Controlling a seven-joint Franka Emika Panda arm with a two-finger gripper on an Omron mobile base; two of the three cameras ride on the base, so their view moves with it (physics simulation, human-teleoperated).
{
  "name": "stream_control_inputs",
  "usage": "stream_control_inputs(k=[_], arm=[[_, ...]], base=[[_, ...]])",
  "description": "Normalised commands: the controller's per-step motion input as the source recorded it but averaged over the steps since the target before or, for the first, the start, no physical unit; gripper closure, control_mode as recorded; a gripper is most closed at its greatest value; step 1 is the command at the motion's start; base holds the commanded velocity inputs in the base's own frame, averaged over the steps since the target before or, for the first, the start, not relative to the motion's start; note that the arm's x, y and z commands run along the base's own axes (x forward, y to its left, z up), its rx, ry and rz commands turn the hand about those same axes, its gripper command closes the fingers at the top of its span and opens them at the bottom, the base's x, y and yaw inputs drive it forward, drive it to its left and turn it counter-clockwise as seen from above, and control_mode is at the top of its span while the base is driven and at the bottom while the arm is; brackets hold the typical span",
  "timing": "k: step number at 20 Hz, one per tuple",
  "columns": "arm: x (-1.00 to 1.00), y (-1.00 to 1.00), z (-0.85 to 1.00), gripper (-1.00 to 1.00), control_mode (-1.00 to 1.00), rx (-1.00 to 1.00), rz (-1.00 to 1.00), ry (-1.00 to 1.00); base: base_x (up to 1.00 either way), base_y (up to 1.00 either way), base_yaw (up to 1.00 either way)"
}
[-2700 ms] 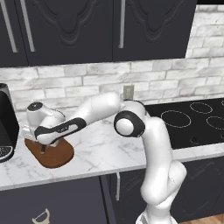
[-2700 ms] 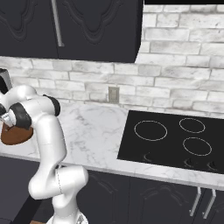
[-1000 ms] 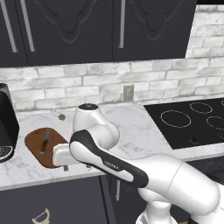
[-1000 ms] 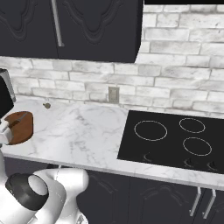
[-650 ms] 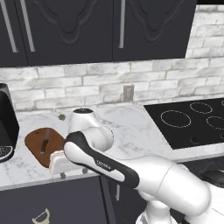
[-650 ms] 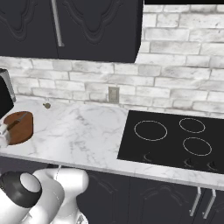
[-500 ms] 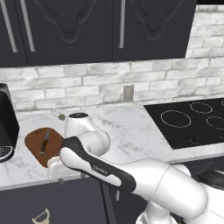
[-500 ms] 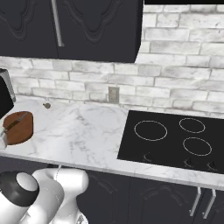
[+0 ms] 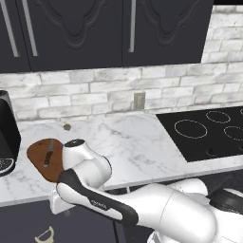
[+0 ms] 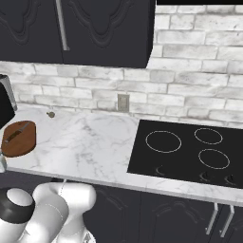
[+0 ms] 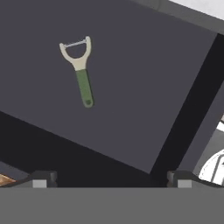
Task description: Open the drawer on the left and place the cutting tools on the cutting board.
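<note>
A: Peeler [image 11: 79, 68] is seen in the hand view on the dark floor of the open drawer [image 11: 131, 100] — cream head toward the top of that view, green handle below. Nothing is touching it.

B: And the fingers?

A: Both tips are seen at the bottom edge of the hand view, spread wide apart, nothing between them. Gripper [image 11: 109, 179] is held above the drawer, well clear of the peeler.

B: Board?

A: Cutting board [image 9: 42, 159] is lying flat at the left end of the marble surface [image 9: 128, 142], just beside the black appliance [image 9: 7, 133]. A slim dark stick [image 9: 49, 155] is lying on it — the knife-like tool. The board's near edge is partly covered by the arm in the left base view.
</note>
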Motion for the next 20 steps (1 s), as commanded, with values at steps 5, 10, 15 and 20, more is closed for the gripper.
stream_control_inputs(k=[5,10,15,20], arm=[[-0.05,0.01,-0.49,-1.00,-1.00,-0.01,0.05,0.00],[0.00,0.13,-0.53,-1.00,-1.00,0.00,0.09,0.00],[0.00,0.36,-0.53,-1.00,-1.00,0.00,0.09,0.00],[0.00,0.36,-0.41,-1.00,-1.00,0.00,0.08,0.00]], base=[[0.00,0.00,0.00],[0.00,0.00,0.00],[0.00,0.00,0.00],[0.00,0.00,0.00]])
